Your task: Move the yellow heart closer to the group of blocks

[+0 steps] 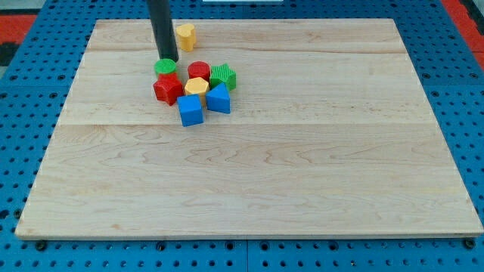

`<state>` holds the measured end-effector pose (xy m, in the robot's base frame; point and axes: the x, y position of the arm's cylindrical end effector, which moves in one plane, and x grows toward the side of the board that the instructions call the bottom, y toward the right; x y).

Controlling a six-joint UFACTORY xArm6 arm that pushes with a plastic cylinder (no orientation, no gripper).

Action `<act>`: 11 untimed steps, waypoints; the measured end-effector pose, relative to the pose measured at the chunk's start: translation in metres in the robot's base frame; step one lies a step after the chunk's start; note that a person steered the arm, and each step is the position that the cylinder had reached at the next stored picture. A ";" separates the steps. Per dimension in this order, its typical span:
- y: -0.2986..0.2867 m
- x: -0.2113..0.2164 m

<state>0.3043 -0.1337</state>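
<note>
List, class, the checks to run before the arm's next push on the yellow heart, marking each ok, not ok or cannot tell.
1. Yellow heart visible, near the view's top: ok.
2. Heart already touching the group: not ok, apart from it.
3. My tip behind the heart for a push toward the group: not ok; it sits between them, beside the green cylinder.
4. Tip touching the green cylinder: cannot tell.
5. Heart on the wooden board: ok.

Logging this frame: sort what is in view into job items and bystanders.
Job:
yellow heart, near the view's top
group of blocks: green round block, red round block, green star, red star, yellow hexagon, two blue blocks
my tip, between heart and group

Bystanders:
wooden board
blue pegboard
</note>
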 end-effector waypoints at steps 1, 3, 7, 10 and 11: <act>0.001 0.020; -0.052 -0.020; 0.038 -0.050; -0.005 0.015; -0.003 0.022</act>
<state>0.3262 -0.1370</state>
